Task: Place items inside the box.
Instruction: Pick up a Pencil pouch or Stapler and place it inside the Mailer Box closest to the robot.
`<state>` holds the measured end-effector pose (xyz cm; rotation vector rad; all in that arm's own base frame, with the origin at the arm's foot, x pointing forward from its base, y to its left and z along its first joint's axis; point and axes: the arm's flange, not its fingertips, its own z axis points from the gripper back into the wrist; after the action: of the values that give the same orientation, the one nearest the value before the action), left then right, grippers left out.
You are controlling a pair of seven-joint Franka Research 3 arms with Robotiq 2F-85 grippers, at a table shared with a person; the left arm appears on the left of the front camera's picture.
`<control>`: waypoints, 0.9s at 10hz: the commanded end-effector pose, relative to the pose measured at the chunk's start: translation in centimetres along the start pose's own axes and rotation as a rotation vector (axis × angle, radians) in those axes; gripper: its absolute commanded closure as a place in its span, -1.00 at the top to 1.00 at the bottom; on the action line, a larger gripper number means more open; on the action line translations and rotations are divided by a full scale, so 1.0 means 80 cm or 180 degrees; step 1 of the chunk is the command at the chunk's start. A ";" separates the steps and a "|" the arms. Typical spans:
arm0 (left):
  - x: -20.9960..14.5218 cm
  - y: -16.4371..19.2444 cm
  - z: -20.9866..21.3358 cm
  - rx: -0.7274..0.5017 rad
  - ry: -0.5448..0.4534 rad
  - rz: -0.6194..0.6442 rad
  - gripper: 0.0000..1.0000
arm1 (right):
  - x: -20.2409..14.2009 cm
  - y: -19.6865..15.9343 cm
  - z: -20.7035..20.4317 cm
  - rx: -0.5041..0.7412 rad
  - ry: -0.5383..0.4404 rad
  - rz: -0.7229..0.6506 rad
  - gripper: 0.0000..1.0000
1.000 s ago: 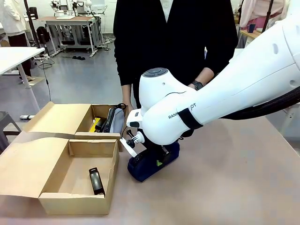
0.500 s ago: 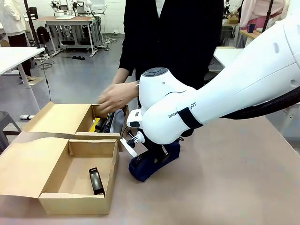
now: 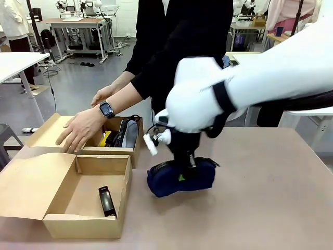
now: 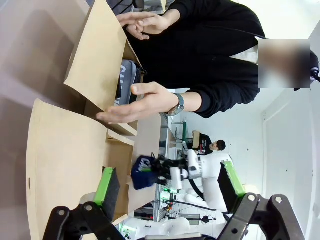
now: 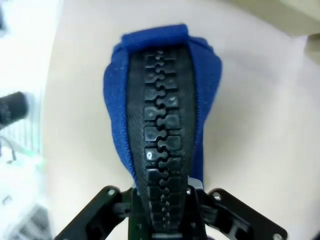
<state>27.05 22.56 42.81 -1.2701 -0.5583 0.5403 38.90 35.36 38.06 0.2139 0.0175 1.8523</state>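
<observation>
Gripping navy blue zip pouch (image 3: 181, 179) by zip ridge with right tool (image 3: 184, 165): firm hold for carry to box (image 3: 83, 227) at tool's left; left tool (image 4: 169, 185) spread, empty.

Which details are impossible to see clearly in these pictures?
- Front view: motion blur smears the right gripper on the navy pouch.
- Front view: the person's hand hides part of the far box's inside.
- Front view: the black object in the near box is too small to identify.
</observation>
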 end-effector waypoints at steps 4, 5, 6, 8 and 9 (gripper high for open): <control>-0.002 -0.001 0.001 -0.0059 -0.0004 -0.0049 1.00 | -0.024 0.173 0.076 0.0415 -0.0669 -0.1720 -1.00; -0.002 -0.001 0.001 -0.0059 -0.0004 -0.0049 1.00 | -0.008 0.184 0.068 0.0575 -0.0512 -0.1974 -1.00; -0.002 -0.001 0.001 -0.0059 -0.0004 -0.0049 1.00 | -0.008 0.186 0.063 0.0750 -0.0444 -0.2406 -1.00; -0.002 -0.001 0.001 -0.0059 -0.0004 -0.0049 1.00 | -0.024 0.165 0.075 0.0369 -0.0239 -0.2526 -1.00; -0.002 -0.001 0.001 -0.0059 -0.0004 -0.0049 1.00 | -0.018 0.193 0.061 0.0618 -0.0346 -0.2411 -1.00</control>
<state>27.05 22.56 42.79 -1.2704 -0.5579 0.5408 26.19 28.96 44.28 0.3600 0.1799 1.0396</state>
